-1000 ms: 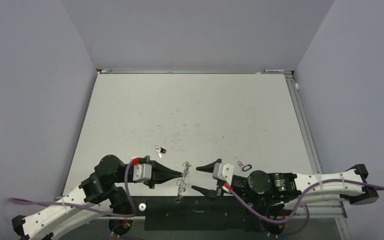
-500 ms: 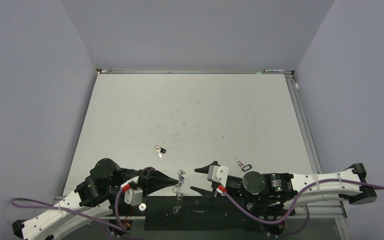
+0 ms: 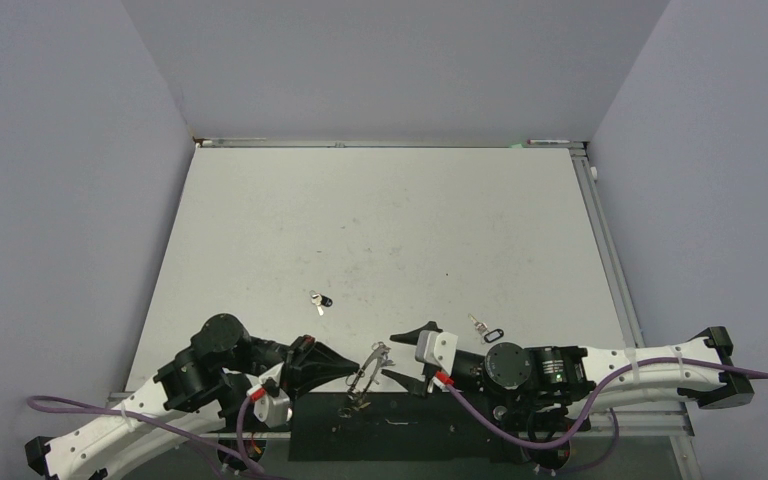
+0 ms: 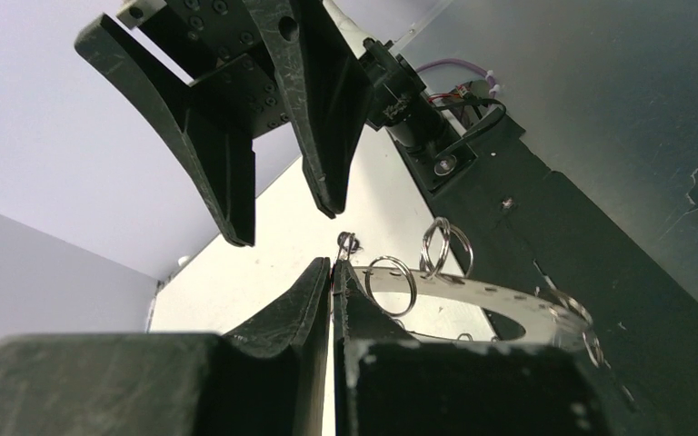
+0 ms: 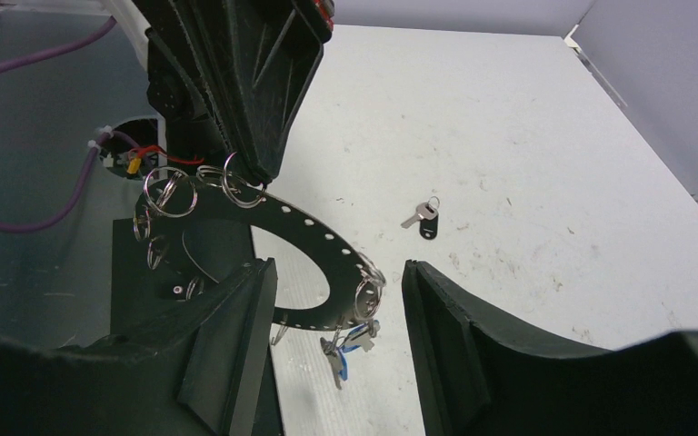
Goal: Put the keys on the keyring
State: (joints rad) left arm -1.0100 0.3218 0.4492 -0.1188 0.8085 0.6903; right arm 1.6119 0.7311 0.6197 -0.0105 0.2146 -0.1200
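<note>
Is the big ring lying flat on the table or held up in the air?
Held up and tilted. The left end effector is shut on the ring at its rim, and a blue key dangles beneath it.

No text, label, brand, number or sign can be read on anything in these views.

Shiny metal keyring [image 5: 314, 238], scuffed matt table [image 3: 390, 220]
</note>
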